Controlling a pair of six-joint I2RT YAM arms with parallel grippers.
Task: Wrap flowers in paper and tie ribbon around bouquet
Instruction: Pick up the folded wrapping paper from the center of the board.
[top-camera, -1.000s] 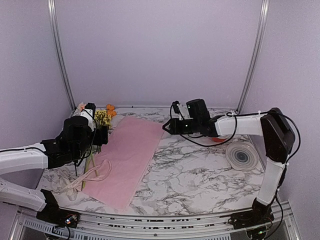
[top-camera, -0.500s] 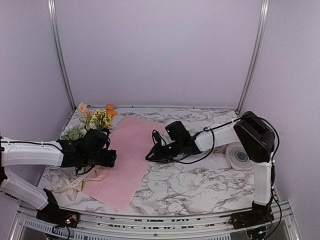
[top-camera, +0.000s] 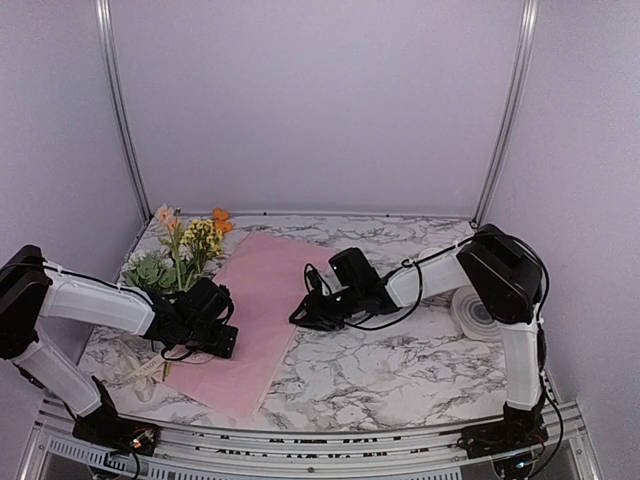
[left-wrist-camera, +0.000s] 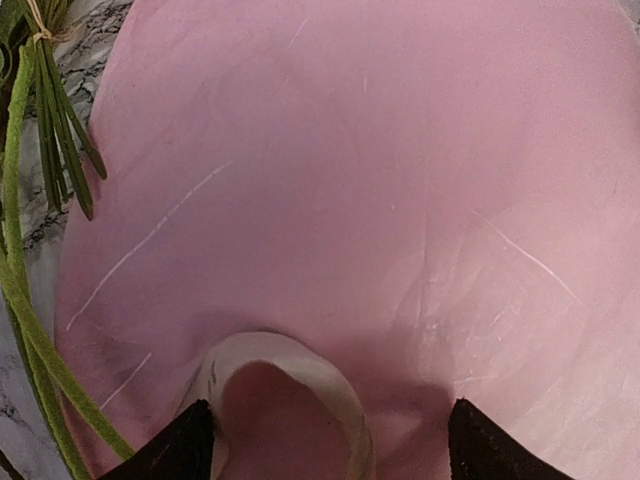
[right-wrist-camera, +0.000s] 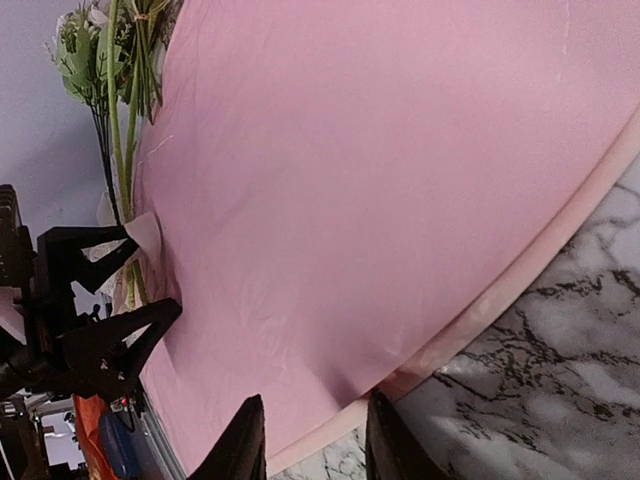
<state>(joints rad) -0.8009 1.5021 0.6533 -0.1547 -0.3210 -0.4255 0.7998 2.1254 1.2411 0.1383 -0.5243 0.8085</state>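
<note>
Both arms have dropped to the paper (top-camera: 262, 300): left gripper (top-camera: 222, 338) wide at its left edge, right gripper (right-wrist-camera: 312, 445) narrow, astride its right edge. Flowers (top-camera: 190, 245) lie alongside, unwrapped; wrapping is not yet begun.

Pale lilac matte walls (top-camera: 320, 100) are enclosing the space, two silver metal poles (top-camera: 120, 120) are rising in the back corners, and soft light is falling on the white grey-veined marble tabletop (top-camera: 410, 365).
</note>
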